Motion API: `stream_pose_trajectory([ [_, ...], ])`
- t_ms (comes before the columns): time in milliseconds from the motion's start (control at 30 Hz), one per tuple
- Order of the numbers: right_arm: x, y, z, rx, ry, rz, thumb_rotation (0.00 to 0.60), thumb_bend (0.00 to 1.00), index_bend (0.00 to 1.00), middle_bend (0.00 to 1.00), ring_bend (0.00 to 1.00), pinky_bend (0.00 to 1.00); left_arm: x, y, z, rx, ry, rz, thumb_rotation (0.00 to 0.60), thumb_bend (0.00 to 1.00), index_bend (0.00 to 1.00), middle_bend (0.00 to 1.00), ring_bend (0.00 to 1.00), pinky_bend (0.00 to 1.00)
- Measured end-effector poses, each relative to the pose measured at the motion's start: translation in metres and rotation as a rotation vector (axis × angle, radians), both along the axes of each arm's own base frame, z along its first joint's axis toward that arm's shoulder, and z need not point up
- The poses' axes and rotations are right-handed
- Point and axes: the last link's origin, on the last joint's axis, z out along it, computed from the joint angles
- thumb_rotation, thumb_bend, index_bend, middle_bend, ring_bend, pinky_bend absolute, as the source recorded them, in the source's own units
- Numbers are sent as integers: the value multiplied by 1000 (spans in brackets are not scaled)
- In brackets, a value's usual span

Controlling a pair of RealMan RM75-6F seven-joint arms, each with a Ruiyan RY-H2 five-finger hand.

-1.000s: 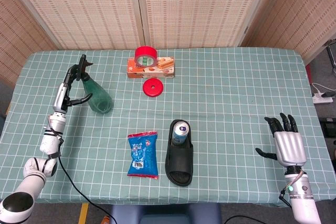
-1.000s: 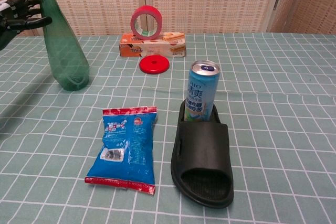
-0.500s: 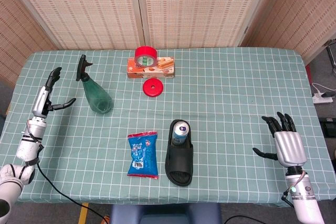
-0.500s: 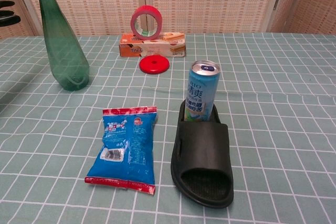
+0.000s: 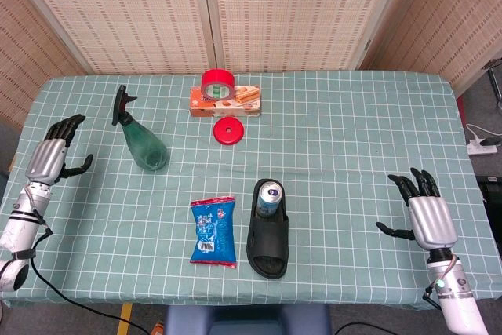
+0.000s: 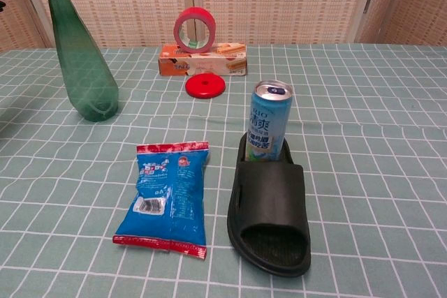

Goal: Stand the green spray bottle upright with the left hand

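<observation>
One green spray bottle (image 5: 141, 136) stands upright; your open left hand (image 5: 51, 157) is clear, so a careless sweep could topple it.

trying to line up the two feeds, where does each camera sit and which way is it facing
Head view: high above the near edge, looking down on the whole table; left robot hand and right robot hand show, both open.
Chest view: low at the near edge, looking forward and down across toward the screen; no robot hand shows.
Both share the upright spray bottle, can, slipper.
</observation>
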Motion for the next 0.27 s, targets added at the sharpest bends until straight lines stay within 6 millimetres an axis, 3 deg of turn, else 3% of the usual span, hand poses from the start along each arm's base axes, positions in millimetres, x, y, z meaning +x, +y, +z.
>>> stream_pose_trajectory([
  [267,-1,1,2,3,-4,-3,600,29,178,201,0,53,30,-41,-6,18,449,28,600,373,21,14,0,1],
])
